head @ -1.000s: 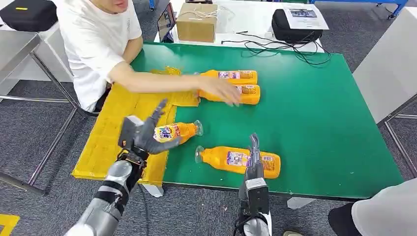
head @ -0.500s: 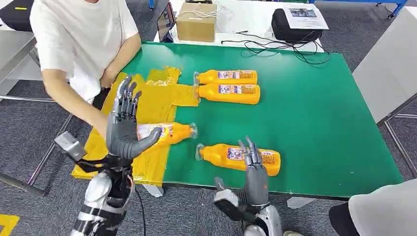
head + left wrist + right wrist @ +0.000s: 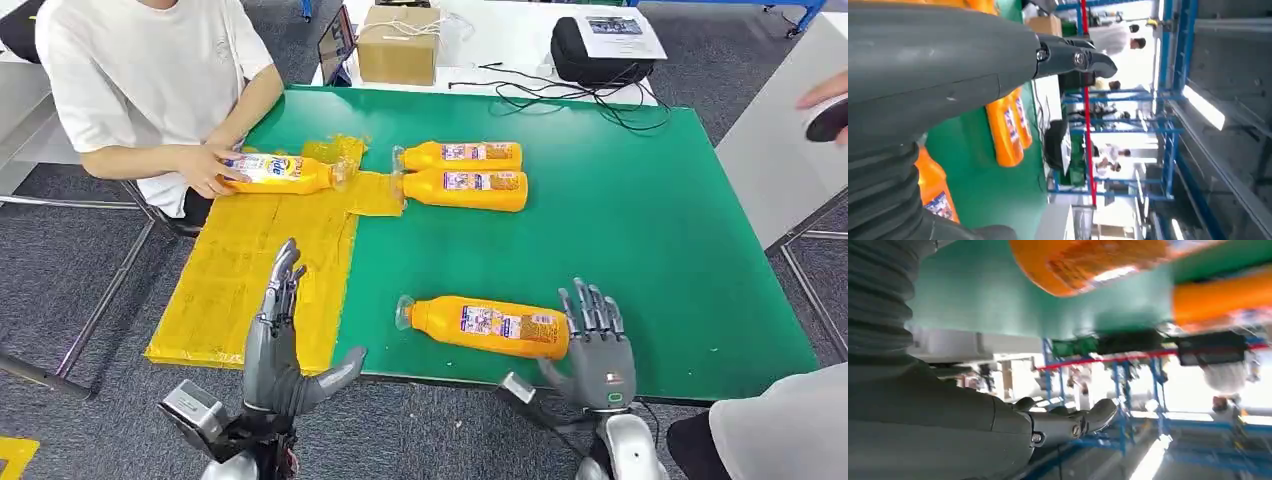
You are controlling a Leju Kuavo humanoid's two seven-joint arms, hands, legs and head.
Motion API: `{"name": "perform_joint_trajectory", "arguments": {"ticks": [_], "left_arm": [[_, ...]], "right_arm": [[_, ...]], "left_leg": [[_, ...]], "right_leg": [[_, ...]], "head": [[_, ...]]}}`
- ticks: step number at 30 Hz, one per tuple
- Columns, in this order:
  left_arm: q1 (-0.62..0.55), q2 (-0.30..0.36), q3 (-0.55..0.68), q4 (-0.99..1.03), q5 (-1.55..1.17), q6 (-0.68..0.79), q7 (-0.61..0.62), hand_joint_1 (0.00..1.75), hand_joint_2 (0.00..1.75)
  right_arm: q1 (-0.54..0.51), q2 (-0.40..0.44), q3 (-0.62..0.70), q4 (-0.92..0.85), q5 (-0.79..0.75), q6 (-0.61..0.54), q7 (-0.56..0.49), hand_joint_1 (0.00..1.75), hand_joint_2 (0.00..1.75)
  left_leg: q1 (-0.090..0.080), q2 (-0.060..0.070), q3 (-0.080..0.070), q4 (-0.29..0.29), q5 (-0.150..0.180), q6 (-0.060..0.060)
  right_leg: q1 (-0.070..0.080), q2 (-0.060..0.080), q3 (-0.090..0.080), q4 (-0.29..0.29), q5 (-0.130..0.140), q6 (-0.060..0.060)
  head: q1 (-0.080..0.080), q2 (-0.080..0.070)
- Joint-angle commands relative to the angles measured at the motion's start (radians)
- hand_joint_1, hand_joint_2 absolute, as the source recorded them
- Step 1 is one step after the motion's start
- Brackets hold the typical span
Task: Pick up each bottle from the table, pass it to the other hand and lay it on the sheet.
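Both robot hands are raised at the near edge of the green surface (image 3: 640,210), empty, fingers spread: left robot hand (image 3: 280,350), right robot hand (image 3: 595,350); the nearest orange plastic bottle (image 3: 485,325) lies just beside the right robot hand; a person's hand (image 3: 205,170) holds another orange bottle (image 3: 275,172) on the yellow sheet (image 3: 250,270).

Bare green table (image 3: 650,230) lies open right of the bottles (image 3: 470,172); a person's hand reaches the sheet's edge.
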Motion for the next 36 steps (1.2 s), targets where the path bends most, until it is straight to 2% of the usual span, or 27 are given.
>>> {"name": "perform_joint_trajectory", "arguments": {"ticks": [1, 4, 9, 15, 19, 23, 30, 34, 36], "left_arm": [[-0.047, 0.018, -0.039, 0.069, -0.032, 0.006, 0.022, 0.00, 1.75], [-0.049, 0.016, -0.039, 0.071, -0.032, 0.007, 0.022, 0.00, 1.75], [-0.086, 0.016, -0.056, 0.098, -0.028, -0.025, 0.031, 0.00, 1.75], [-0.117, 0.017, -0.064, 0.114, -0.024, -0.039, 0.043, 0.00, 1.75], [-0.123, 0.016, -0.065, 0.117, -0.021, -0.043, 0.046, 0.00, 1.75], [-0.133, 0.016, -0.070, 0.128, -0.022, -0.048, 0.055, 0.00, 1.75], [-0.147, 0.018, -0.084, 0.135, -0.037, -0.052, 0.066, 0.00, 1.75], [-0.146, 0.018, -0.087, 0.137, -0.042, -0.050, 0.067, 0.00, 1.75], [-0.143, 0.018, -0.089, 0.137, -0.056, -0.048, 0.073, 0.00, 1.75]], "right_arm": [[-0.282, -0.002, 0.086, 0.415, -0.108, 0.107, -0.013, 0.00, 1.75], [-0.287, 0.000, 0.087, 0.419, -0.108, 0.108, -0.013, 0.00, 1.75], [-0.385, 0.052, 0.132, 0.568, -0.213, 0.163, -0.073, 0.00, 1.75], [-0.429, 0.083, 0.187, 0.630, -0.216, 0.174, -0.085, 0.00, 1.75], [-0.454, 0.096, 0.217, 0.654, -0.202, 0.185, -0.065, 0.00, 1.75], [-0.485, 0.115, 0.231, 0.675, -0.221, 0.238, -0.054, 0.00, 1.75], [-0.544, 0.122, 0.250, 0.765, -0.224, 0.346, 0.025, 0.00, 1.75], [-0.547, 0.120, 0.252, 0.772, -0.224, 0.359, 0.037, 0.00, 1.75], [-0.557, 0.125, 0.255, 0.791, -0.220, 0.406, 0.097, 0.00, 1.75]], "left_leg": [[0.001, 0.004, 0.004, -0.001, 0.000, -0.002], [0.001, 0.002, 0.003, -0.001, 0.001, -0.001], [0.002, 0.004, 0.005, -0.001, 0.001, -0.002], [0.002, 0.002, 0.004, 0.000, 0.001, -0.002], [0.001, 0.001, 0.002, 0.000, 0.002, -0.001], [0.002, 0.002, 0.005, 0.000, 0.001, -0.002], [0.002, 0.001, 0.005, 0.000, 0.001, -0.002], [0.002, 0.000, 0.005, 0.000, 0.001, -0.002], [0.001, 0.000, 0.005, -0.001, 0.003, -0.001]], "right_leg": [[0.001, 0.006, 0.002, -0.001, 0.002, -0.001], [0.001, 0.004, 0.002, -0.001, 0.002, -0.001], [0.001, 0.007, 0.004, -0.001, 0.002, -0.001], [0.001, 0.004, 0.003, 0.000, 0.002, -0.001], [0.000, 0.002, 0.002, 0.000, 0.002, 0.000], [0.001, 0.004, 0.004, 0.000, 0.001, -0.001], [0.001, 0.003, 0.004, 0.000, 0.001, -0.001], [0.001, 0.002, 0.005, 0.000, 0.001, -0.001], [0.000, 0.001, 0.004, 0.000, 0.002, 0.000]], "head": [[0.000, 0.000], [0.000, 0.000], [0.000, 0.000], [0.000, 0.000], [0.000, 0.000], [0.000, 0.000], [0.000, 0.000], [0.000, 0.000], [0.000, 0.000]]}}
